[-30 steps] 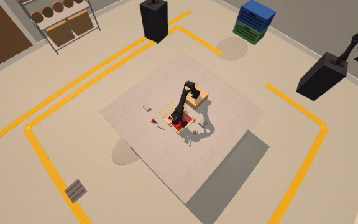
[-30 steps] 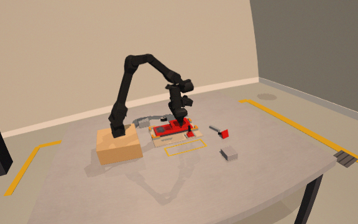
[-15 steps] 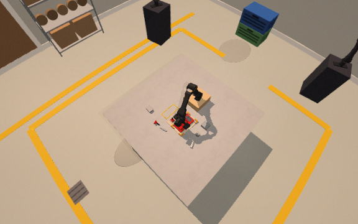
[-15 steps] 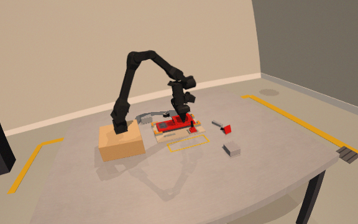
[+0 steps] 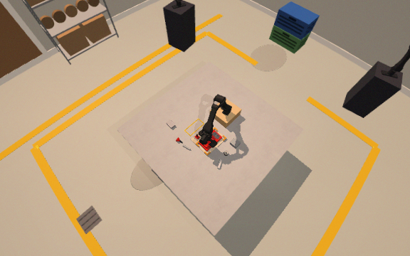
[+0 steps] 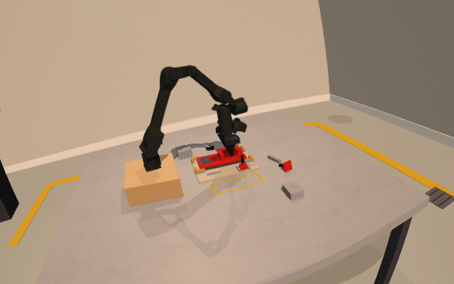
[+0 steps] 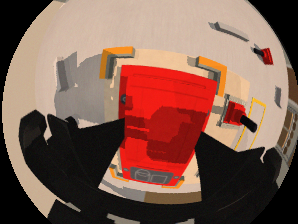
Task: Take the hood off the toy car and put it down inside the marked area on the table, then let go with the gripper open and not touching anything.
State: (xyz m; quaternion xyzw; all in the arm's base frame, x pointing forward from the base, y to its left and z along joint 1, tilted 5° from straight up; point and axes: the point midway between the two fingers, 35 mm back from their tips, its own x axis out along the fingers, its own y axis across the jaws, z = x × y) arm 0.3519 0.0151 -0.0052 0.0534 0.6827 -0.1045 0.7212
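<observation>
The hood [image 7: 166, 123] of the toy car [image 6: 219, 158], mid-frame, was clasped by the gripper [image 6: 231, 151]; a lift toward the marked area [image 6: 237, 184] below was judged next.

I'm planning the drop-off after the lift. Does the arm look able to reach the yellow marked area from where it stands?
Probably yes. The marked area lies bare right beside the toy car, where the gripper already grips the hood; a red clamp stands between them.

The arm [image 6: 160, 99] was matte black all over, built of slim, rounded links with thicker joints. Its fingers were black too, with small white marks near the wrist.
</observation>
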